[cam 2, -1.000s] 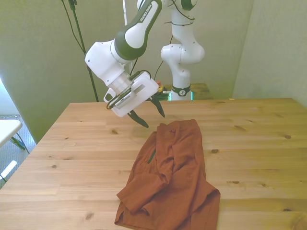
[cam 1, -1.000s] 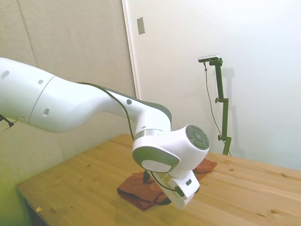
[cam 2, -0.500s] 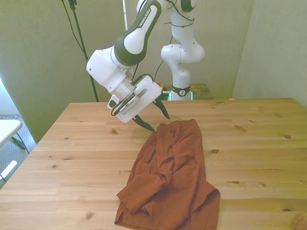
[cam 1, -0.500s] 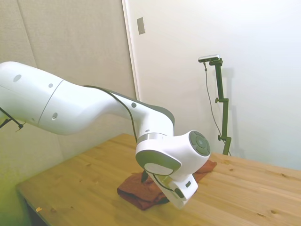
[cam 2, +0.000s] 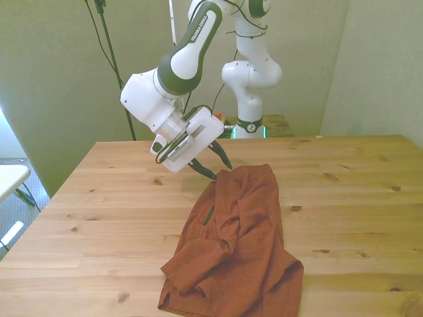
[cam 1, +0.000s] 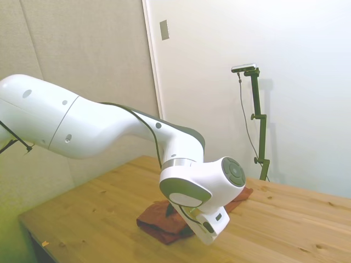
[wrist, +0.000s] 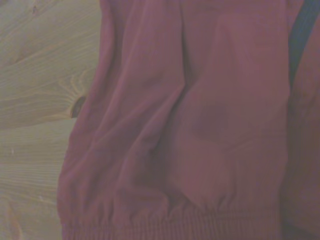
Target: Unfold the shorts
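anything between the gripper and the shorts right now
Nothing. In the front view the open gripper sits right at the far edge of the shorts, with only a sliver of bare table beneath the fingertips.

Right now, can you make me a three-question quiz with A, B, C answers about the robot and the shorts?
1. Where is the gripper?
A. At the far edge of the shorts, the end nearest the robot's base
B. Over the shorts' near end
C. Off by a table corner

2. What colour are the shorts?
A. Blue
B. Rust red-brown
C. White

3. How do the gripper's fingers stand?
A. Spread apart, nothing between them
C. Squeezed on a cup
B. Shut on the cloth

Answers:
1. A: in the front view the dark fingertips sit right at the cloth's far edge.
2. B: every view shows reddish-brown fabric on the wooden table.
3. A: the front view shows the two fingers pointing down with a gap between them, and the cloth lies crumpled and flat, not lifted.
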### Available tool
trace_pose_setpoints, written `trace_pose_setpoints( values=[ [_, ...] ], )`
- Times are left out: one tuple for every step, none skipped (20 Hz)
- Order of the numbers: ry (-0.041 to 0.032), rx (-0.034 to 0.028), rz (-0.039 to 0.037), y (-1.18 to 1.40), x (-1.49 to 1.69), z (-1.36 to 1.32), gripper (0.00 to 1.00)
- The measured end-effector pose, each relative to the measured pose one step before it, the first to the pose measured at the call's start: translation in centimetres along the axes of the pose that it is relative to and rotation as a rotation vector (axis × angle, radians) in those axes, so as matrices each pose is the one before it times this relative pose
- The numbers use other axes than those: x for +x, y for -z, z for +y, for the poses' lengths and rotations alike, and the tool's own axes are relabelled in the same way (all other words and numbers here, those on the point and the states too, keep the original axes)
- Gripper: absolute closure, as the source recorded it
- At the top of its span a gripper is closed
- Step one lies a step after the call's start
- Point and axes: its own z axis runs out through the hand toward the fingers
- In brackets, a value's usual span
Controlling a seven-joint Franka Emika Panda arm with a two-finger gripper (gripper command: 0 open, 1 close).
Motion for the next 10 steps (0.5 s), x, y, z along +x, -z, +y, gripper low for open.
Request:
trace_pose_setpoints(
  values=[
    [-0.00097, 0.00016, 0.00014, 0.009, 0.035, 0.061, 1.0],
    [-0.0013, 0.00009, -0.00002, 0.0, 0.048, 0.083, 1.0],
    [-0.00181, 0.00013, 0.00011, 0.008, 0.066, 0.108, 1.0],
    [-0.00184, 0.00014, 0.00002, 0.004, 0.072, 0.126, 1.0],
    [-0.00165, 0.00005, -0.00026, -0.012, 0.066, 0.124, 1.0],
    [-0.00189, 0.00019, -0.00011, -0.002, 0.063, 0.126, 1.0],
    [-0.00128, -0.00013, -0.00038, -0.023, 0.057, 0.087, 1.0],
    [-0.0008, -0.00037, -0.00042, -0.032, 0.054, 0.052, 1.0],
    [-0.00062, -0.00028, -0.00018, -0.018, 0.051, 0.041, 1.0],
    [-0.00058, -0.00007, 0.00007, -0.001, 0.039, 0.036, 1.0]
  ],
)
